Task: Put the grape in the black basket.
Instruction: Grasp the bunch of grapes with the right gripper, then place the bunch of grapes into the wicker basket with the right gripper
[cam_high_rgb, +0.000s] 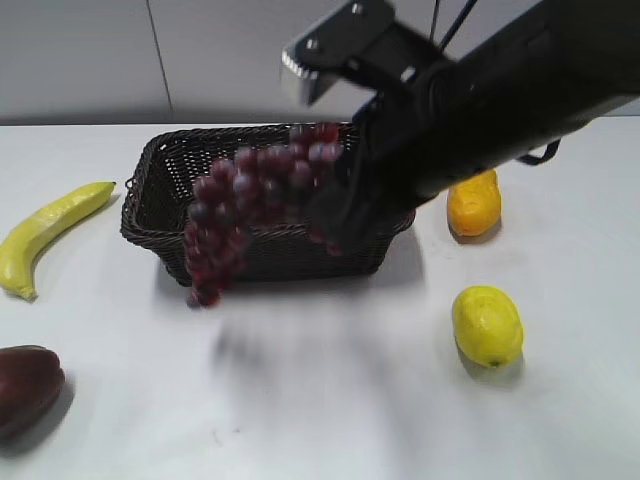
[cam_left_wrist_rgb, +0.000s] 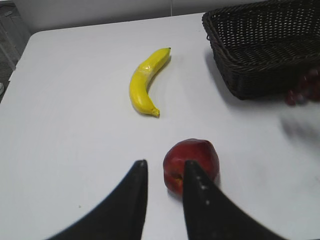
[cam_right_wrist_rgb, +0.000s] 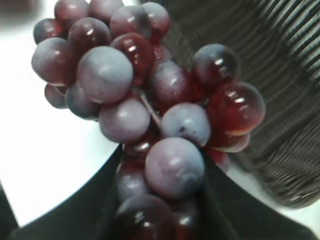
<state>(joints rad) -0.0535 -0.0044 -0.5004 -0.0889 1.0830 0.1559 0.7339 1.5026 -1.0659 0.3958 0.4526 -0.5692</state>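
The right pincer (cam_right_wrist_rgb: 160, 200) is clamped on the grapes (cam_high_rgb: 250, 200), its two dark fingers pressing the upper berries of the bunch from both sides. The bunch hangs in the air, blurred, in front of the near wall of the black basket (cam_high_rgb: 160, 175), with its upper end about level with the rim and its lower end hanging below the basket's base line, above the white table (cam_high_rgb: 330, 400). The left pincer (cam_left_wrist_rgb: 162, 172) is off to the near left with its fingers parted and nothing between them, high above the table. A banana (cam_high_rgb: 50, 230) lies left of the basket; an orange fruit (cam_high_rgb: 473, 203) and a lemon (cam_high_rgb: 487, 325) lie to its right.
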